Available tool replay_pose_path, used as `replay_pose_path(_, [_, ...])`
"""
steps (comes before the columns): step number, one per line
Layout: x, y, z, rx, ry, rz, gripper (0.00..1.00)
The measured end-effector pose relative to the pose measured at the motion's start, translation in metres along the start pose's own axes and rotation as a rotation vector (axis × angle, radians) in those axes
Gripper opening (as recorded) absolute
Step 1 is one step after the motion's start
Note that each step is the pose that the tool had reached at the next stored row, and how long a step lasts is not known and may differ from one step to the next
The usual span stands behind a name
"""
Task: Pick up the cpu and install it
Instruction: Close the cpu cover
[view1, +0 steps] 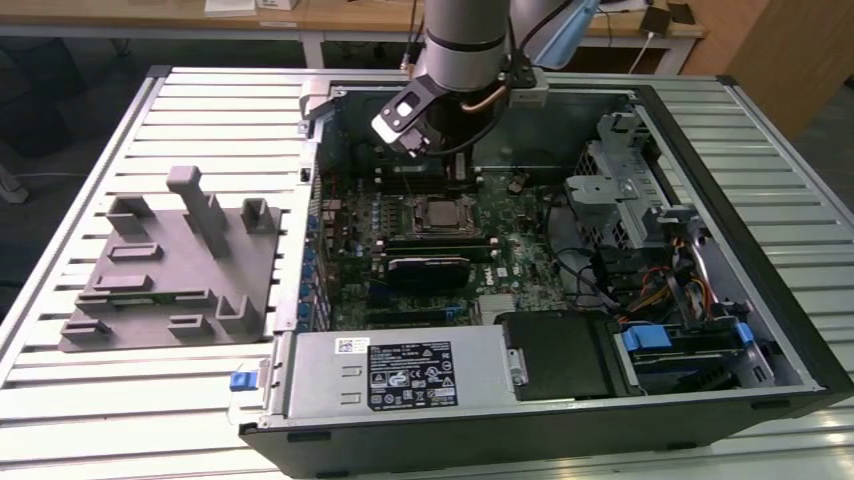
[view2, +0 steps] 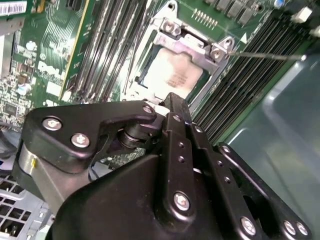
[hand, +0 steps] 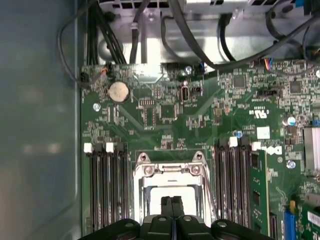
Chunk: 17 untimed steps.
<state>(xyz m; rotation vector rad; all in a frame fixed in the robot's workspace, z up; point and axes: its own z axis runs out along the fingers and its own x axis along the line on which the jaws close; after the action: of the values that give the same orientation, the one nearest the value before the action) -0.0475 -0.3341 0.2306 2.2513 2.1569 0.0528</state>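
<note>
Fingers (hand: 167, 209) of your gripper (hand: 172, 199) are pressed flat against each other, tip to tip, with nothing held between them. In both wrist views they hang right over the near edge of the socket (view2: 192, 44). You cannot tell whether the tips touch anything below.

The cpu (view2: 175, 75) lies flat inside the socket, its pale silver top showing through the metal frame. A thin lever (view2: 265, 56) runs out from one corner of the socket across the neighbouring slots.

Dark memory slots (hand: 107, 185) flank the socket on both sides. Past the socket, on the green motherboard (hand: 150, 127), sits a round coin battery (hand: 119, 91), with black cables (hand: 200, 47) looping beyond it.

In the exterior view your arm (view1: 465, 40) reaches down into the open case (view1: 787, 340), ending behind the socket. A grey fixture (view1: 174, 265) with upright posts sits outside the case, well apart from the socket towards the exterior view's left, on the slatted table (view1: 80, 400).
</note>
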Motion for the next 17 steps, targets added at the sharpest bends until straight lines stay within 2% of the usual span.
replay_pose_path(6, [-0.0010,-0.0076,0.0025,0.0000,0.0000,0.000,0.11])
replay_pose_path(12, [-0.0012,-0.0084,0.0034,0.0001,-0.0003,0.000,0.11])
replay_pose_path(17, [-0.0011,-0.0084,0.0039,0.0007,0.0030,-0.078,0.11])
